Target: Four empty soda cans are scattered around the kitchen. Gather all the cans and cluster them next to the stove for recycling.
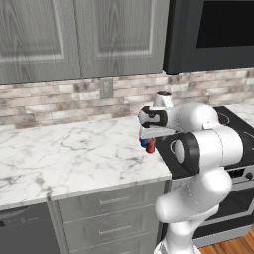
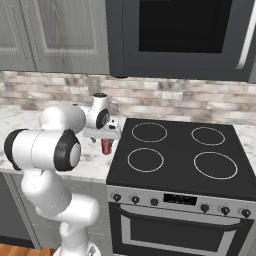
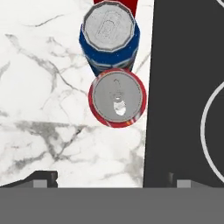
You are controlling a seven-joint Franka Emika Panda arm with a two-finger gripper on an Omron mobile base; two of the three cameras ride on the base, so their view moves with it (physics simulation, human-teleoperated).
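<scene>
The marble counter (image 1: 74, 154) runs under grey cabinets (image 1: 74, 34) and meets the black stove (image 2: 185, 155), whose cooktop carries four thin white rings; a dark microwave (image 2: 180, 35) hangs above it. The white arm (image 1: 208, 149) reaches over the seam where counter and cooktop join, and the gripper (image 3: 111, 181) hangs above the cans with its jaws spread wide, holding nothing; the two dark fingertips (image 3: 43, 178) stand well apart, one over marble and one over the stove's edge. Below it, on the counter just beside the stove, a red can (image 3: 117, 97) stands upright and free of the fingers. A blue can (image 3: 109, 37) stands touching or nearly touching it on its far side. Behind the blue one a sliver of red (image 3: 116, 2) shows, perhaps a third can, though too little is visible to be sure.
</scene>
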